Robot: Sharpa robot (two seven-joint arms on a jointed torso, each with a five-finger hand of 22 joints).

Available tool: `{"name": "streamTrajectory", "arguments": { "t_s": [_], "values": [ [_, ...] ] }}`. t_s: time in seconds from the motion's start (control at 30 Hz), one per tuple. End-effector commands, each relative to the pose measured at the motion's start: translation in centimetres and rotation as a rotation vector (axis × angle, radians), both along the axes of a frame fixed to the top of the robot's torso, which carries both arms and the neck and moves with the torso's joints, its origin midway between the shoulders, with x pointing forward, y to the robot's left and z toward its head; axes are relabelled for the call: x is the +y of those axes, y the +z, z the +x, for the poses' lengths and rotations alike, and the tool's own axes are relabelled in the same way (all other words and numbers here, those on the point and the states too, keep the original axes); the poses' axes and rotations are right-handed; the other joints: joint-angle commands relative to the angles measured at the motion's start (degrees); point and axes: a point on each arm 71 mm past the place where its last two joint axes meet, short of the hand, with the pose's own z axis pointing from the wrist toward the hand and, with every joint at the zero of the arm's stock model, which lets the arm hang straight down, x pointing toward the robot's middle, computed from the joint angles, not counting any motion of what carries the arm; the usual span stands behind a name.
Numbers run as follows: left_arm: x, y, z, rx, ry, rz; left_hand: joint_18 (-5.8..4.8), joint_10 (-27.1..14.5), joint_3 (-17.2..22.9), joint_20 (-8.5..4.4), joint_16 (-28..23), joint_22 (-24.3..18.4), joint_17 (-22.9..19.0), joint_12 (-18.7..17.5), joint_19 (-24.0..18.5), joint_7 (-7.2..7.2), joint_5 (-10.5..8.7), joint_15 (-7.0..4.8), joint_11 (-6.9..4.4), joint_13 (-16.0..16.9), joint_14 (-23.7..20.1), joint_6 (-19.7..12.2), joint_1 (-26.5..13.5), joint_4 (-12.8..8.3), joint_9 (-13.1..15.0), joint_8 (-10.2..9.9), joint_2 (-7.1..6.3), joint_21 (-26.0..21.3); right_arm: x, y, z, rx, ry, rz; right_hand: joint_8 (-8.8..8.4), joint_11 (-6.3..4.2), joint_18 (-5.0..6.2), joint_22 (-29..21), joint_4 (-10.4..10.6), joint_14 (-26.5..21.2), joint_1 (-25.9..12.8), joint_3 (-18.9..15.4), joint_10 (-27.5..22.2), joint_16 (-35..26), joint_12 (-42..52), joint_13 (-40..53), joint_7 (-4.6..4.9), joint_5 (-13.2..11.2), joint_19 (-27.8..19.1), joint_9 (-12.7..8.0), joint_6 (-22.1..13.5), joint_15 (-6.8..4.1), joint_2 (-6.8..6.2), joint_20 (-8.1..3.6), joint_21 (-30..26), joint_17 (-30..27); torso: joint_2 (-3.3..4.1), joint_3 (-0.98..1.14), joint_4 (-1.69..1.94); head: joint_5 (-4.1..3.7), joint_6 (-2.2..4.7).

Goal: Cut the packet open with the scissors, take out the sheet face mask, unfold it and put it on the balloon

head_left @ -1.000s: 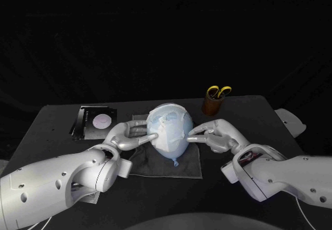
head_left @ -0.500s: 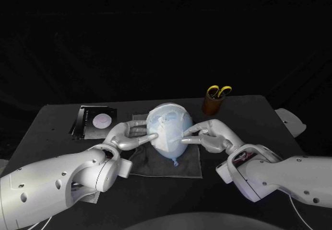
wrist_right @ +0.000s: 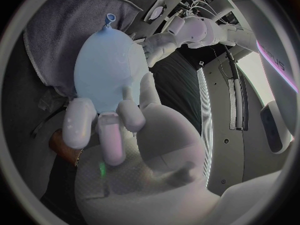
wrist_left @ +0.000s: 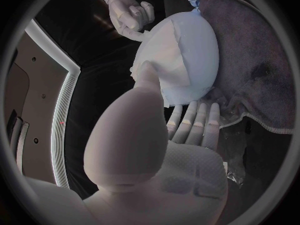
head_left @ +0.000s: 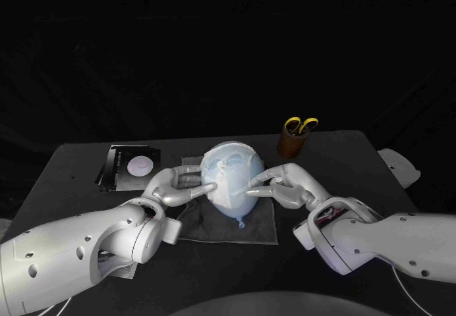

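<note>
Two hands are pressing on one balloon (head_left: pixel 234 197) at ctr of the counter (head_left: pixel 361 171). The balloon, pale blue, is lying on its side on a grey cloth (head_left: pixel 214 230), w/ its knot (head_left: pixel 241 224) pointing to 6 o'clock. The sheet face mask (head_left: pixel 226 168), white and wrinkled, is lying over the balloon's upper face and covering the wide end toward 12 o'clock; the narrow end nr the knot is showing bare.

The left hand (head_left: pixel 176 186) is resting at approx. 8 o'clock of the balloon. Its fingers (wrist_left: pixel 195 119) are spread and pinching nothing, w/ the thumb tip touching the mask and the others lying along the balloon's flank beside the cloth. The right hand (head_left: pixel 288 185) is resting at approx. 4 o'clock. Its fingers (wrist_right: pixel 81 127) are nearly closed, tips touching the balloon's side and closing on nothing. The balloon is sitting btw the two hands.

The packet (head_left: pixel 128 168), dark w/ a pale round patch, is lying flat at approx. 9–10 o'clock of the balloon, nr the left hand but not touching it; whether it is cut open cannot be told. The scissors (head_left: pixel 301 124), yellow-handled, are standing handles-up in a brown cup (head_left: pixel 290 146) at approx. 1 o'clock, nr the counter's far edge and apart from the right hand.
</note>
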Motion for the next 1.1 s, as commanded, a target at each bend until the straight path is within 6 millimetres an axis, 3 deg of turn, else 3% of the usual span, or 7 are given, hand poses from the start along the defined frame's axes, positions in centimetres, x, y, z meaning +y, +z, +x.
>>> {"name": "streamTrajectory", "arguments": {
  "t_s": [0.03, 0.6, 0.87, 0.97, 1.1],
  "values": [
    [-0.4, 0.1, -0.2, 0.004, -0.013, -0.007, 0.36, 0.5, 0.3, 0.08, -0.3, -0.1, -0.1, -0.1, 0.4, 7.62, -0.06, -0.04, -0.06, 0.1, 0.3, 0.3, 0.0, 0.0, 0.1, 0.2, 0.62, 0.3, 0.1, -0.2, 0.2, -0.004, -0.009, -0.024, -0.02, -1.99, 0.46, 0.1, 0.0, 7.6, 0.4, -0.5, 10.9, 0.2, 19.3, 29.0, -0.08, -0.2, 0.0, 0.1, 0.4, -1.11, 0.26, 0.23, -0.1, 15.0, 0.02, -0.02, -0.02, -0.02, -0.05],
    [-0.5, 0.1, -0.2, 0.006, -0.015, -0.007, 0.41, 0.9, 0.3, 0.05, -0.4, -0.1, -0.1, -0.2, 0.7, 7.61, -0.06, -0.05, -0.08, 0.1, 0.6, 0.7, -0.1, 0.0, 0.2, 0.3, 0.69, 0.3, 1.5, -0.8, 0.4, -0.039, -0.006, -0.077, 0.31, -2.33, 0.49, 0.1, -0.6, 7.6, 1.3, -1.7, 10.9, 0.2, 19.3, 29.0, -0.47, -0.2, 0.1, 0.7, 1.5, -1.37, 0.21, 0.1, -0.2, 15.0, 0.02, 0.0, 0.0, -0.08, -0.12],
    [-0.5, 0.1, -0.3, 0.009, -0.016, -0.007, 0.42, 0.9, 0.3, 0.04, -0.4, -0.1, -0.1, -0.2, 0.8, 7.6, -0.06, -0.06, -0.08, 0.1, 0.6, 0.8, -0.1, 0.0, 0.2, 0.3, 0.71, 0.3, 1.6, -0.9, 0.5, -0.059, -0.011, -0.092, 0.55, -2.99, 0.43, 0.4, -3.8, 7.6, 6.4, 0.0, 10.9, 0.2, 19.3, 29.0, -1.16, -0.3, 0.4, 1.3, 3.0, -1.97, 4.46, -0.43, -0.1, 15.0, -0.01, 0.0, -0.02, -0.06, -0.11],
    [-0.5, 0.1, -0.3, 0.01, -0.016, -0.007, 0.42, 0.9, 0.3, 0.04, -0.4, -0.1, -0.1, -0.2, 0.8, 7.6, -0.06, -0.06, -0.08, 0.1, 0.6, 0.8, -0.1, 0.0, 0.2, 0.3, 0.71, 0.3, 1.7, -0.9, 0.5, -0.072, -0.009, -0.093, 0.94, -3.4, 0.43, 0.4, -5.2, 7.6, 8.0, 1.2, 10.9, 0.2, 19.3, 29.0, -1.64, -0.3, 0.4, 1.6, 4.3, -2.3, 6.79, -0.73, -0.1, 15.0, -0.04, 0.01, -0.01, -0.11, -0.14],
    [-0.5, 0.1, -0.3, 0.011, -0.016, -0.007, 0.42, 0.9, 0.3, 0.04, -0.4, -0.1, -0.1, -0.2, 0.8, 7.6, -0.06, -0.06, -0.08, 0.1, 0.6, 0.8, -0.1, 0.0, 0.2, 0.3, 0.71, 0.3, 1.8, -0.8, 0.5, -0.089, -0.001, -0.091, 1.66, -4.12, 0.36, 0.7, -5.4, 7.6, 9.1, 4.1, 10.9, 0.2, 19.3, 29.0, -2.5, -0.2, 0.7, 2.1, 6.4, -2.92, 7.25, -1.26, 0.1, 15.0, -0.01, 0.01, -0.03, -0.23, -0.06]
  ]
}}
